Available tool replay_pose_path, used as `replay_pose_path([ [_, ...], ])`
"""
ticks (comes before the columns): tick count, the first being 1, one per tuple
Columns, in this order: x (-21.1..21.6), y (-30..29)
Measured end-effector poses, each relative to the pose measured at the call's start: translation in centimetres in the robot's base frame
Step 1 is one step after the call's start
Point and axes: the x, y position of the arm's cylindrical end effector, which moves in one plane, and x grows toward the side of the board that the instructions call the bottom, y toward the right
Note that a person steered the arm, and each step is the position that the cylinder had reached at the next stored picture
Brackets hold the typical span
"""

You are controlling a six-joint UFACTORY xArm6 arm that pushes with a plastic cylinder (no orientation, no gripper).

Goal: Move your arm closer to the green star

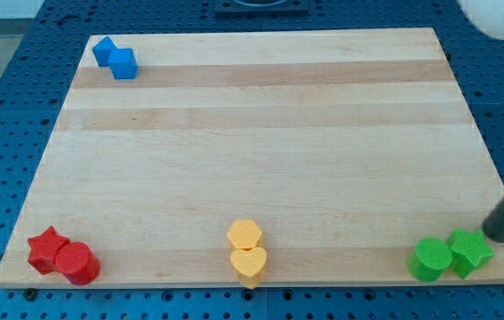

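The green star [471, 251] lies at the board's bottom right corner, touching a round green block [431, 260] on its left. My dark rod comes down from the view's right edge, and my tip [499, 236] rests just right of and slightly above the green star, very close to it or touching.
Two blue blocks [115, 58] sit at the board's top left. A red star [47, 250] and a round red block [77, 263] sit at the bottom left. A yellow hexagon [244, 235] and a yellow heart [250, 263] sit at the bottom middle. The wooden board [260, 133] lies on a blue perforated table.
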Motion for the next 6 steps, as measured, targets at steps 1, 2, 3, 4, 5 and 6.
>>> replay_pose_path([
  [1,0.2,5.7],
  [2,0.4,5.9],
  [3,1.1,4.3],
  [4,2.5,2.1],
  [5,3.6,-0.5],
  [6,4.6,-2.9],
])
